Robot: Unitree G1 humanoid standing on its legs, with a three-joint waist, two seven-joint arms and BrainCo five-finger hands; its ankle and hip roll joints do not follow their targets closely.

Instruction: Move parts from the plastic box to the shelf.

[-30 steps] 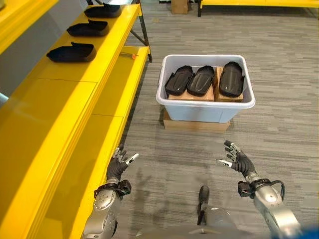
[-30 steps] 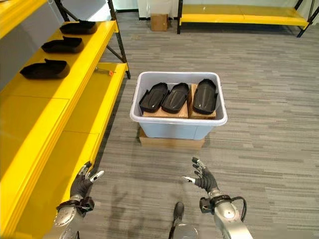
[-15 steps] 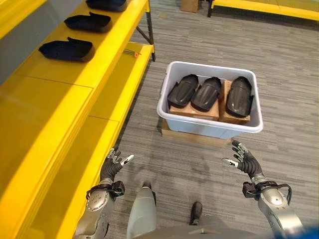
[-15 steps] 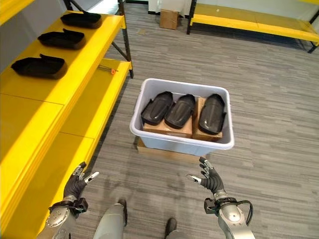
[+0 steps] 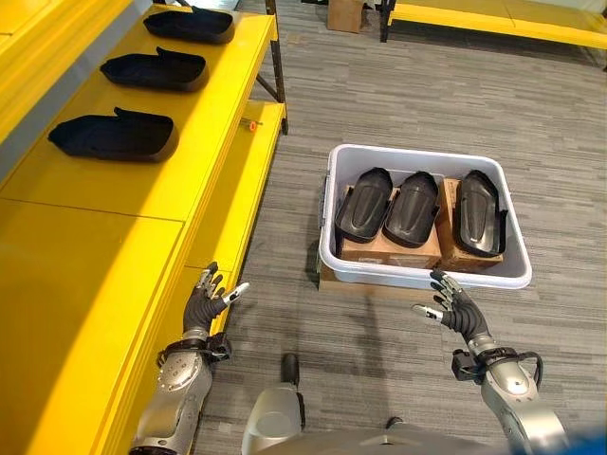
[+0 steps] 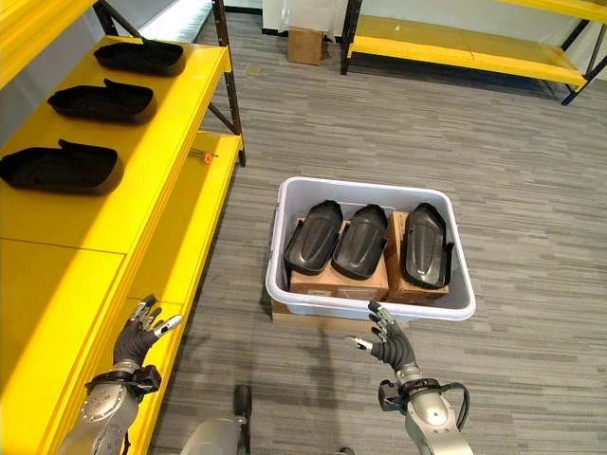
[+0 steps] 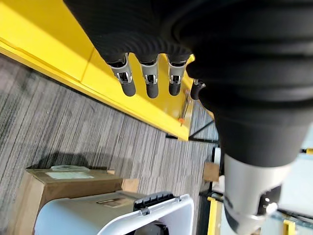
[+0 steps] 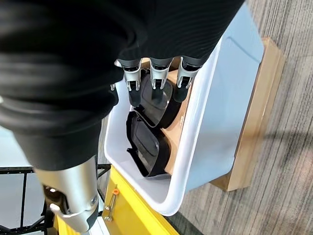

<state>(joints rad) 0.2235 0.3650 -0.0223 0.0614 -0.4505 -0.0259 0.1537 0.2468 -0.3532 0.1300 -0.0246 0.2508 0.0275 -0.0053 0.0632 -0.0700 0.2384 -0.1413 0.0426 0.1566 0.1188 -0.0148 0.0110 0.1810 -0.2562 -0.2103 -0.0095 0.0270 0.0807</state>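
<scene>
Your right hand (image 5: 453,309) is open and empty, just in front of the plastic box (image 5: 424,270), where three black parts (image 5: 412,207) lie side by side. Your left hand (image 5: 204,301) is open too, beside the yellow shelf (image 5: 114,223), which carries three more parts (image 5: 114,136).

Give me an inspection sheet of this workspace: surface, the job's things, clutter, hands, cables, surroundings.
Surface: grey striped carpet floor.
Job's things: plastic box on a flat cardboard base, holding three black parts resting on cardboard boxes; three more black parts in a row on the yellow shelf.
Clutter: small orange-tipped item on the lower shelf level.
Hands: left hand open beside the shelf edge; right hand open just before the box; neither holds anything.
Cables: black cable looped at the right wrist.
Surroundings: cardboard carton and another yellow rack further off.
</scene>
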